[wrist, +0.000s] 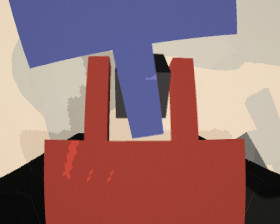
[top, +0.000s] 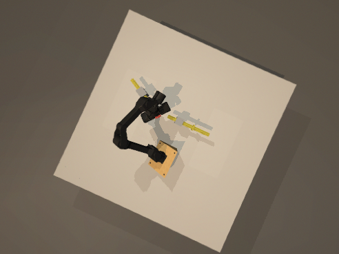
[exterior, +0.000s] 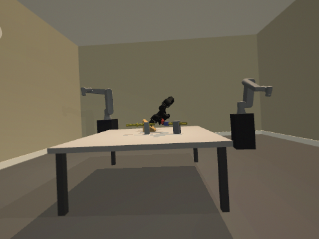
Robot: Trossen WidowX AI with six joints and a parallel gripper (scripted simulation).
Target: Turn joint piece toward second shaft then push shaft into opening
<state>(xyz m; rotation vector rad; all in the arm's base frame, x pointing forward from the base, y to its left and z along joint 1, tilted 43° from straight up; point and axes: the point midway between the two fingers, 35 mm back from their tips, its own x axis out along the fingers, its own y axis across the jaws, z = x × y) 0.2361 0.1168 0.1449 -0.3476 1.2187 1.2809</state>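
The first yellow shaft (top: pixel 134 82) (exterior: pixel 183 123) sits in a grey block (top: pixel 141 91) (exterior: pixel 176 127). At its inner end is a blue hinge part (exterior: pixel 166 124) (wrist: pixel 125 30), its tongue between two prongs of the red joint piece (top: pixel 158 117) (exterior: pixel 162 122) (wrist: pixel 145 200). My gripper (top: pixel 156 112) (wrist: pixel 136 143) is shut on the red joint piece, one black finger at each side. The second yellow shaft (top: pixel 201 132) (exterior: pixel 131 125) runs through another grey block (top: pixel 179 120) (exterior: pixel 146 127); its inner end is apart from the joint piece. The joint piece's opening is in sight.
The white table (top: pixel 220 86) (exterior: pixel 136 144) carries both blocks. The arm's orange base plate (top: pixel 165 165) lies on the near side of the shafts in the top view. A small collar (top: pixel 193 127) sits on the second shaft, outward of its block. Two grey arms stand beyond the table.
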